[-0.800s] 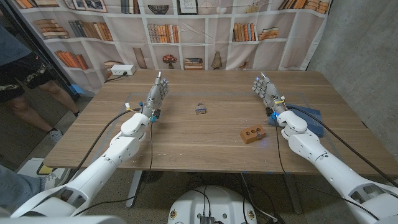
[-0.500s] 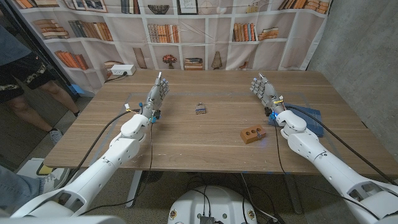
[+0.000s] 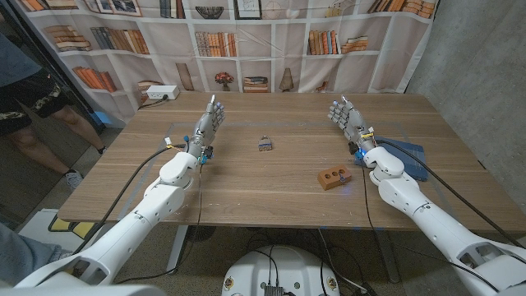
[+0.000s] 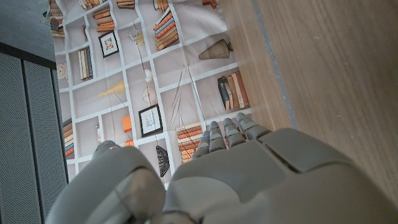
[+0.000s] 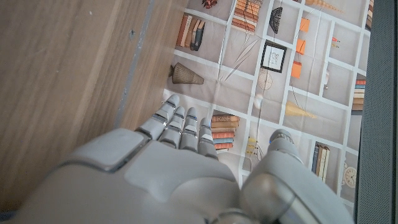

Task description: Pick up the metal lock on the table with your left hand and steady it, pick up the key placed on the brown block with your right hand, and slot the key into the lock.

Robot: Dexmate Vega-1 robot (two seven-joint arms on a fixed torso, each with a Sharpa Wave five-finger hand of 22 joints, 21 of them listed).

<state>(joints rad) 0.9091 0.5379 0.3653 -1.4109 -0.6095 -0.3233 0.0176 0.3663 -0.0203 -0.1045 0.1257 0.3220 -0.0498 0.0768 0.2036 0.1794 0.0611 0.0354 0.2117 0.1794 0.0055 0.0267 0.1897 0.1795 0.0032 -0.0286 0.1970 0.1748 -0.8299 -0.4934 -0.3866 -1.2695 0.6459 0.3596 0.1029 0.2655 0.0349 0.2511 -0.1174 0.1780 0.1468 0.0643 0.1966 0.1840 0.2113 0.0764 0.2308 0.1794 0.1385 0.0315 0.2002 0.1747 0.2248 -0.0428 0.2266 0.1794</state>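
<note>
So far nothing is grasped — the left hand [image 3: 209, 123] and right hand [image 3: 348, 120] stand released. The metal lock [image 3: 265, 144] lies mid-table; the brown block [image 3: 332, 177] sits near the right arm, its key too small to see — a fumble risk.

place: robot test room | signs: printed bookshelf curtain [image 3: 246, 41] behind the wooden surface [image 3: 246, 177], bare grey wall [image 3: 477, 57], cables

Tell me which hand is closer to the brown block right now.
Right. The right hand is just behind the brown block, slightly to its right. The left hand stands far across the table on the block's left.
</note>
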